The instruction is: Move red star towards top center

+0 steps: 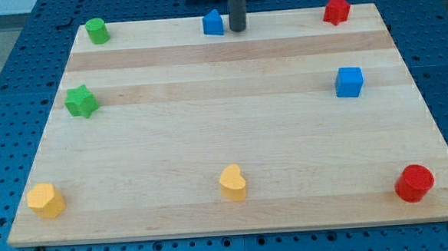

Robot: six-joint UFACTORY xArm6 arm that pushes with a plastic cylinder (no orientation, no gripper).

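Note:
The red star (pixel 336 10) sits near the top right corner of the wooden board (pixel 232 125). My tip (pixel 237 29) is at the top centre of the board, just right of a blue block with a peaked top (pixel 213 23). The tip is far to the left of the red star and does not touch it.
A green cylinder (pixel 96 30) is at the top left, a green star (pixel 80 101) at the left, a blue cube (pixel 349 81) at the right. A yellow block (pixel 45 200), a yellow heart (pixel 232 182) and a red cylinder (pixel 414 182) line the bottom.

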